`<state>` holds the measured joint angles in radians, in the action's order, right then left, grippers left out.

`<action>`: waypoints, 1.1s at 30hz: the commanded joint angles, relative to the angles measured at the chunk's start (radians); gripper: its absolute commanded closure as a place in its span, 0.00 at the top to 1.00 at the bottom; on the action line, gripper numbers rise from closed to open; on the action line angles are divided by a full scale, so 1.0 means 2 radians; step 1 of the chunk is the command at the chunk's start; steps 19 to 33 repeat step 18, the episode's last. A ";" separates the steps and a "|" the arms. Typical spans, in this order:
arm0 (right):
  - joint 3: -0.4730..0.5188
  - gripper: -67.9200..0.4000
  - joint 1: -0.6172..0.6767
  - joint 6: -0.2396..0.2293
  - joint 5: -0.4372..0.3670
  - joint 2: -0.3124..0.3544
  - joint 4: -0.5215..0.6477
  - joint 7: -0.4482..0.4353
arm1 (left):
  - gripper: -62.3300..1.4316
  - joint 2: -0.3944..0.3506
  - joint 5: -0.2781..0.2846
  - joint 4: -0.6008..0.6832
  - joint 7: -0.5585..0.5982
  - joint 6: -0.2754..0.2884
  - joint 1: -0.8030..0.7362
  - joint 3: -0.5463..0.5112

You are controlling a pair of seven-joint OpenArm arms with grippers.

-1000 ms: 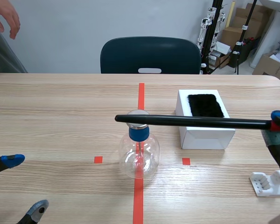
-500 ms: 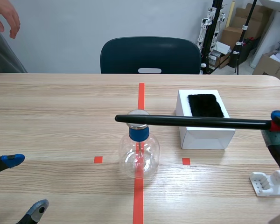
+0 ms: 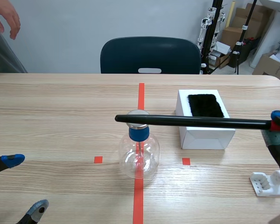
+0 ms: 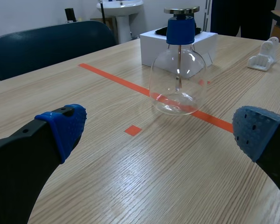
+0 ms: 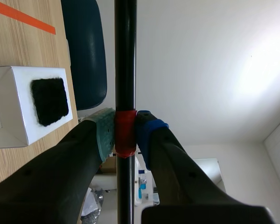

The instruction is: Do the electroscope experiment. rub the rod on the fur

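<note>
Pale wood-grain tabletop [image 3: 60,116], orange-red tape marks. Dark blue chair [image 3: 149,53] at far edge; cardboard boxes [image 3: 240,25] in room beyond far right corner; person's hand [image 3: 7,16] past far left corner. Left wrist and scene views show white washbasin [image 4: 119,7].

White box [image 3: 205,133] right of middle, black fur [image 3: 205,105] on top. Black rod [image 3: 200,122] level above box; tip over metal disc [image 3: 138,118] of glass flask [image 3: 139,156], not touching.

Right gripper [image 5: 125,133] clamped on rod's red band [image 5: 125,122], seen in scene and right wrist views. Left gripper [image 4: 161,128] near left corner, fingers wide apart. Small white stand [image 3: 268,183] near right corner.
</note>
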<state>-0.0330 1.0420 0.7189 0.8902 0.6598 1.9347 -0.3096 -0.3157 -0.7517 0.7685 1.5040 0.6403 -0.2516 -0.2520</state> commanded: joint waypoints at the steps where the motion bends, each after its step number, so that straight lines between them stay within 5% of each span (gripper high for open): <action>1: 0.003 0.01 -0.006 0.032 -0.003 0.005 0.006 -0.001 | 1.00 0.000 0.005 0.006 0.025 0.001 0.001 -0.003; 33: 0.003 0.01 -0.006 0.032 -0.003 0.005 0.006 -0.006 | 1.00 0.000 0.005 0.006 0.025 0.001 0.001 -0.003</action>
